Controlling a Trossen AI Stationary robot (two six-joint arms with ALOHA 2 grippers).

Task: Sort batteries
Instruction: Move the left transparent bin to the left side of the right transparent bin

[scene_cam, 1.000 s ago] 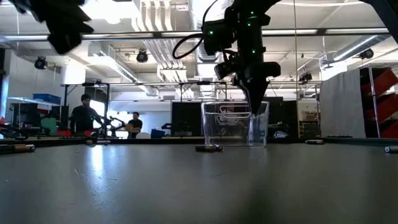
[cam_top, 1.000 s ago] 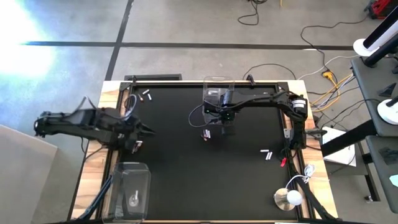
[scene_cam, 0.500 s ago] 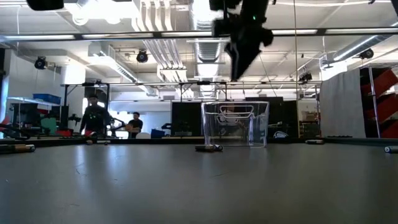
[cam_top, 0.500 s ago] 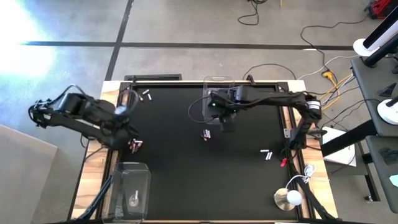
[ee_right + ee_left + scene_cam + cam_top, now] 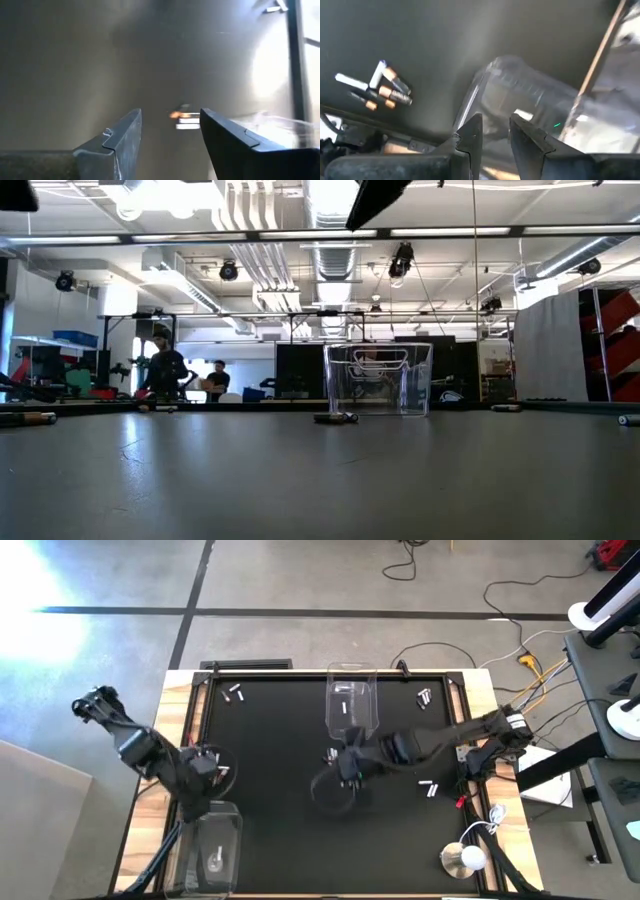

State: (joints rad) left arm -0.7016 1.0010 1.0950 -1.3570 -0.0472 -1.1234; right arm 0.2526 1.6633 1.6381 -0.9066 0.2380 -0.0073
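while the right gripper [image 5: 170, 137] hangs with fingers spread and empty above the black table [image 5: 280, 790], small silvery and copper-tipped cylinder batteries [image 5: 184, 120] lie ahead; left gripper [image 5: 495, 142], narrowly parted, holds nothing near the clear plastic bin [image 5: 530, 100].

Black mat [image 5: 270, 800], pale wood table [image 5: 178, 690] edge, clear bins [image 5: 349, 700], white and copper-tipped batteries [image 5: 384, 89], dark arms [image 5: 440, 740].

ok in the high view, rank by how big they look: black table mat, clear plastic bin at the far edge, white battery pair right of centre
1. Black table mat, largest by far.
2. Clear plastic bin at the far edge, much smaller.
3. White battery pair right of centre, tiny.
All lie at table level, so the order is reliable.
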